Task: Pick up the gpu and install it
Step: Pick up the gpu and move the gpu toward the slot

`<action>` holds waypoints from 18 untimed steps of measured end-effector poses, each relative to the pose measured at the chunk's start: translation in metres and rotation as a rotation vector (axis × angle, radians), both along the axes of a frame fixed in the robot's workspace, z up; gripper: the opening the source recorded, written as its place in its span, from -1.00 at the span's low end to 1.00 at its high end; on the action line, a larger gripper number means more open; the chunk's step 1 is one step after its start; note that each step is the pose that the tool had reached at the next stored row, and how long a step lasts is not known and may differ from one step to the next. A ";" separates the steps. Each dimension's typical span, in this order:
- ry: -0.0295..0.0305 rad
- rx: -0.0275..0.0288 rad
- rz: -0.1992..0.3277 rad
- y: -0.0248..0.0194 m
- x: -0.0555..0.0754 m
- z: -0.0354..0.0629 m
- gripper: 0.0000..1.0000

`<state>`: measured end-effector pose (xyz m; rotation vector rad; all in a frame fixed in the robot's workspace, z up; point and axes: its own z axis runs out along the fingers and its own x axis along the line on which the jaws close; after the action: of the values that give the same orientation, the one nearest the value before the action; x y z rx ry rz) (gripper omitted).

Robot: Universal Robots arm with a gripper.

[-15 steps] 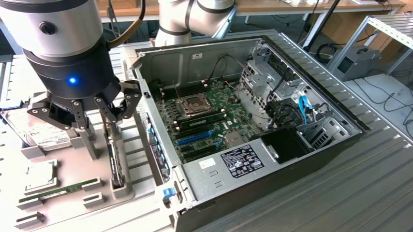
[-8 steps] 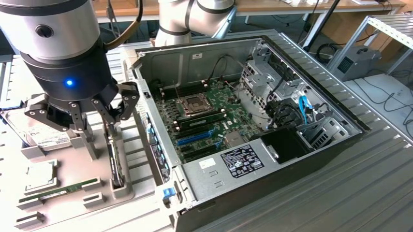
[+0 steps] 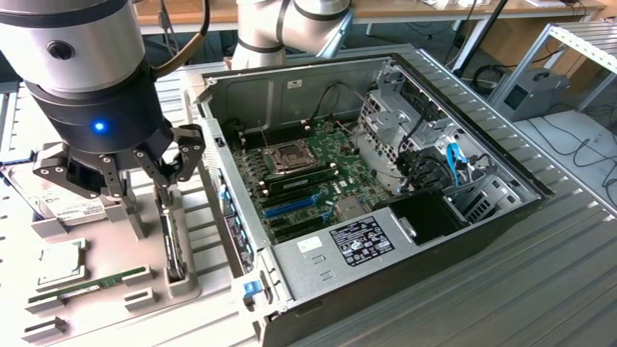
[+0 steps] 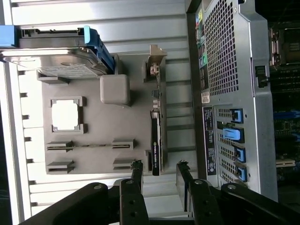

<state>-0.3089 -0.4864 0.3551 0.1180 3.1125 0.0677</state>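
The gpu (image 3: 173, 242) is a slim black card standing on its edge in a slot of the grey holder tray (image 3: 189, 290), to the exterior view's left of the open computer case (image 3: 501, 206). My gripper (image 3: 136, 189) hangs just above the card's near end, open, with nothing between its fingers. In the wrist view the gpu (image 4: 157, 138) runs straight toward the gap of the gripper (image 4: 159, 174), and one end lies between the two fingertips (image 4: 137, 169). The case's motherboard (image 3: 318, 163) lies exposed, with blue card slots (image 3: 289, 207).
On the tray (image 4: 93, 129) also sit a silver hard drive (image 4: 56, 58), a square chip (image 4: 65, 115) and a thin green RAM stick (image 3: 89, 284). The case's perforated back panel (image 4: 229, 56) stands close beside the tray. Cables and a drive cage (image 3: 424, 144) fill the case's far side.
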 end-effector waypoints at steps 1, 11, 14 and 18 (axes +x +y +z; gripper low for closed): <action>0.0000 0.0000 0.000 0.0000 0.000 -0.0003 -0.16; 0.0000 0.0000 0.000 0.0000 -0.004 -0.0022 -0.16; 0.0000 0.0000 0.000 0.0000 -0.005 -0.0028 -0.16; 0.0000 0.0000 0.000 0.0000 -0.006 -0.0035 -0.16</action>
<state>-0.3154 -0.4864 0.3516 0.1180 3.1125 0.0676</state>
